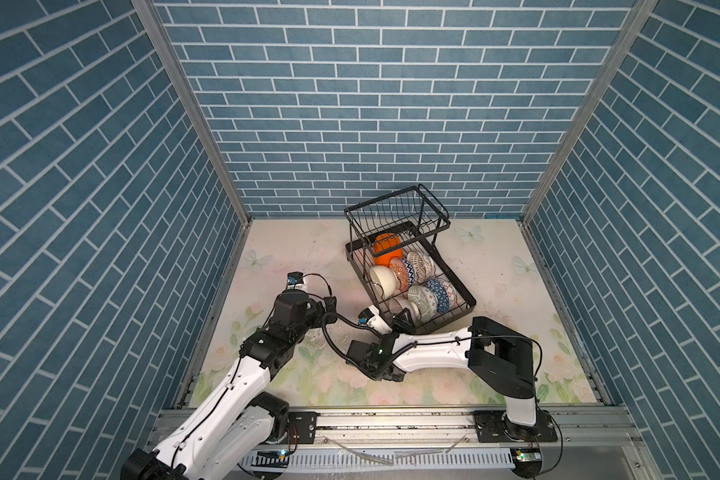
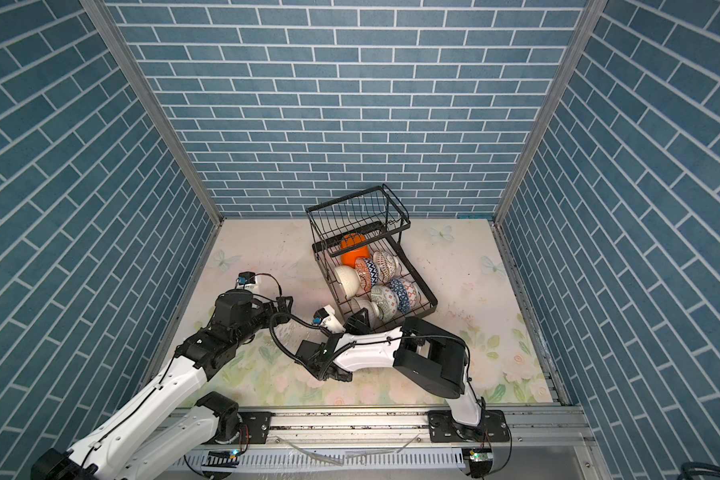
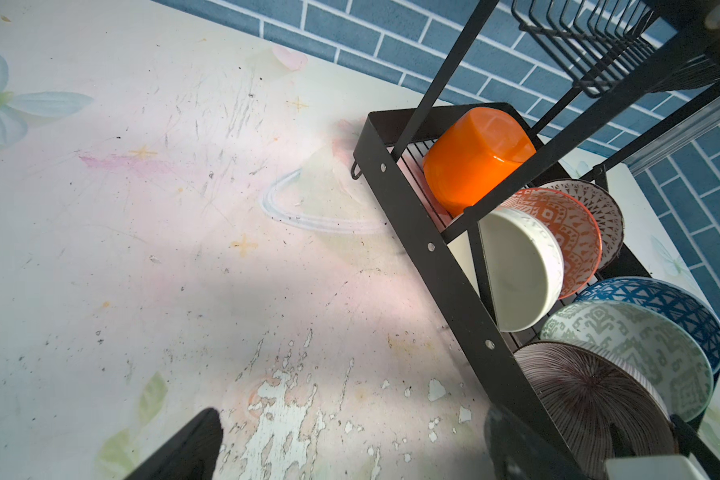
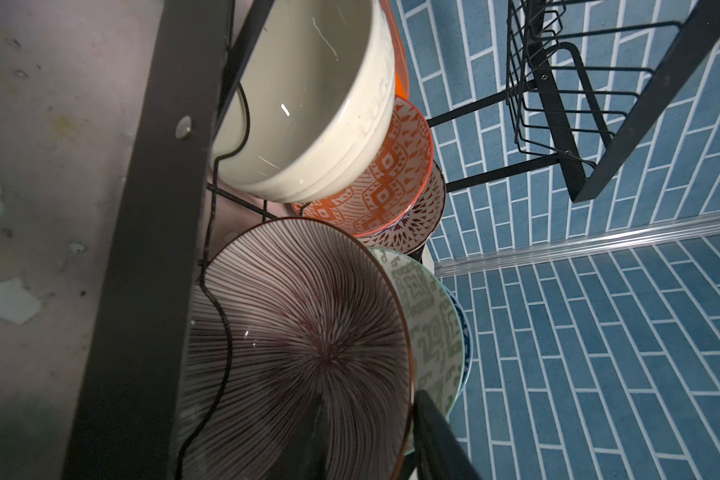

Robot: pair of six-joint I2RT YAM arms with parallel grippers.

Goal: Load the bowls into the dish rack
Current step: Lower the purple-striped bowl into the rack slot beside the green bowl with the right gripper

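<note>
scuffed floral tabletop (image 1: 292,249), blue brick-print walls (image 1: 350,104); black wire dish rack (image 3: 454,286) at one o'clock holds every bowl in sight, glossy squarish orange bowl (image 1: 387,248), cream bowl (image 1: 383,279), patterned ceramics: loading looks all but done. right gripper (image 4: 368,395) straddles the striped brown bowl (image 4: 300,353) rim at the rack's seven o'clock corner, clamped or slack cannot be told; left gripper (image 3: 352,419) gapes empty at nine o'clock.

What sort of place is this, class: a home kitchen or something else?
Most likely a robot test cell dressed as a kitchen: blue brick-print wall panels in metal frames, two robot arms on a rail, and a dish rack of bowls on a flower-printed tabletop.
</note>
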